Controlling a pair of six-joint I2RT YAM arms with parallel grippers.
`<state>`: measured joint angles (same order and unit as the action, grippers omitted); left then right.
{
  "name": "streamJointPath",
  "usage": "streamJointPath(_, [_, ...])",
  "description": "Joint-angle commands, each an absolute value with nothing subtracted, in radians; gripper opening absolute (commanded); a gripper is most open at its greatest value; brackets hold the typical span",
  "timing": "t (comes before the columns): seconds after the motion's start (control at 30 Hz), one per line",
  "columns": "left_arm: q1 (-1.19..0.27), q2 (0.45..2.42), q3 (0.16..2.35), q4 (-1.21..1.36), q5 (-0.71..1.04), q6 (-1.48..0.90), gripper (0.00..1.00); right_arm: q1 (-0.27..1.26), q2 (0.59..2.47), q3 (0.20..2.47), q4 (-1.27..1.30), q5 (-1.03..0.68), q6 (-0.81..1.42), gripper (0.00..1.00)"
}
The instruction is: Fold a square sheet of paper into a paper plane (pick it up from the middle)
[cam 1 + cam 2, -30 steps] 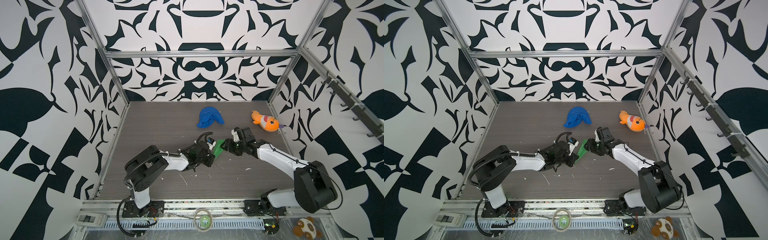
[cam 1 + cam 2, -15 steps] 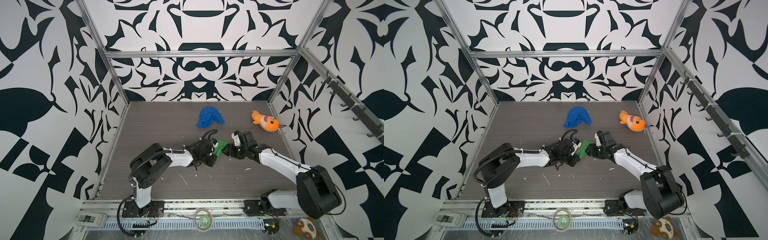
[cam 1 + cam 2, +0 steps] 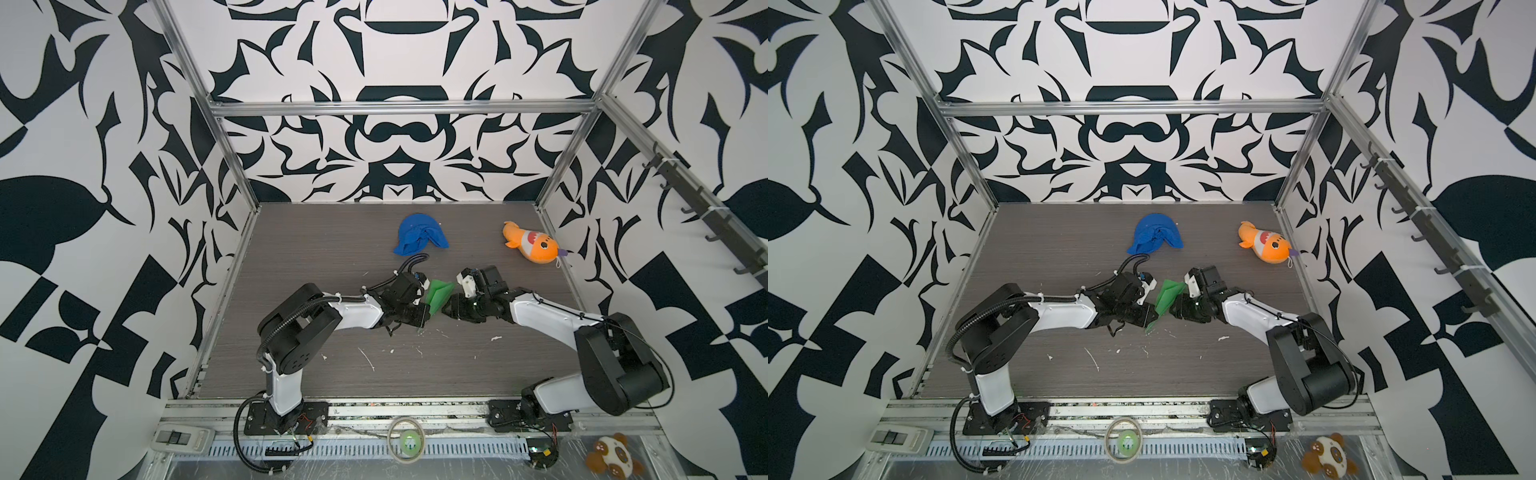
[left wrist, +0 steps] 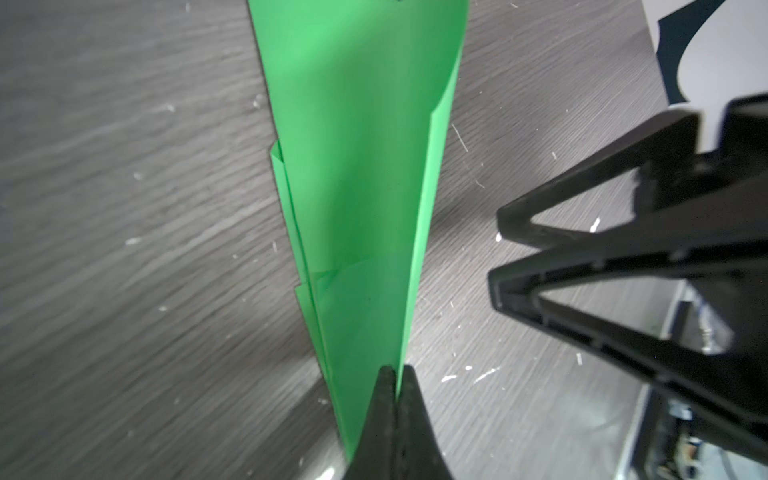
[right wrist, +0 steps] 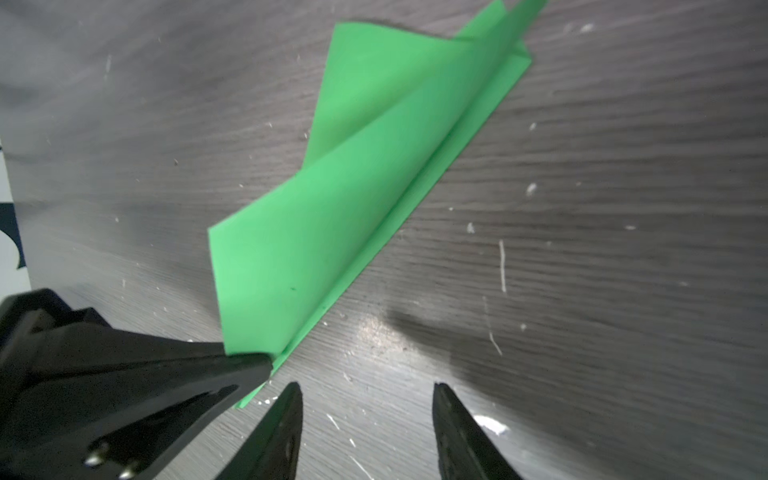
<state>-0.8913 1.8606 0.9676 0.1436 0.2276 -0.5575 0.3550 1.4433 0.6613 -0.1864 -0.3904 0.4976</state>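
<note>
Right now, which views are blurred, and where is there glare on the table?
Left wrist view: the paper plane is fairly sharp, the table around it smeared. Right wrist view: a pale glare patch on the table beside a dark shadow. Both top views: even light, sharp, no strong glare.

No writing can be read anywhere.
The paper plane (image 4: 357, 187) pinched in the left end effector (image 4: 393, 369) is plain green; the wall panels (image 3: 395, 62) show only abstract black shapes.

This is a robotics lab test cell. Black-and-white patterned wall panels (image 3: 415, 166) on an aluminium frame (image 3: 399, 107) box in a grey counter (image 3: 311, 249). A left arm (image 3: 357, 316) and a right arm (image 3: 540, 316) are bolted along its front edge.
</note>
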Motion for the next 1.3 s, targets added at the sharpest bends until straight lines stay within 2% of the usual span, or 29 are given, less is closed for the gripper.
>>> streamJointPath(0.0, [-0.882,1.886,0.943,0.170,0.282,-0.634,0.00,0.352,1.455,0.715,-0.175,-0.421,0.448,0.54])
streamJointPath(0.47, [-0.851,1.909,0.892,0.283,0.348,-0.779,0.00,0.357,1.534,0.757,-0.152,-0.458,0.396,0.55])
streamJointPath(0.93, [-0.836,1.907,0.812,0.424,0.344,-0.834,0.00,0.370,1.635,0.821,-0.151,-0.465,0.370,0.55])
streamJointPath(1.27, [-0.833,1.914,0.787,0.451,0.321,-0.848,0.01,0.394,1.695,0.835,-0.198,-0.406,0.346,0.55])
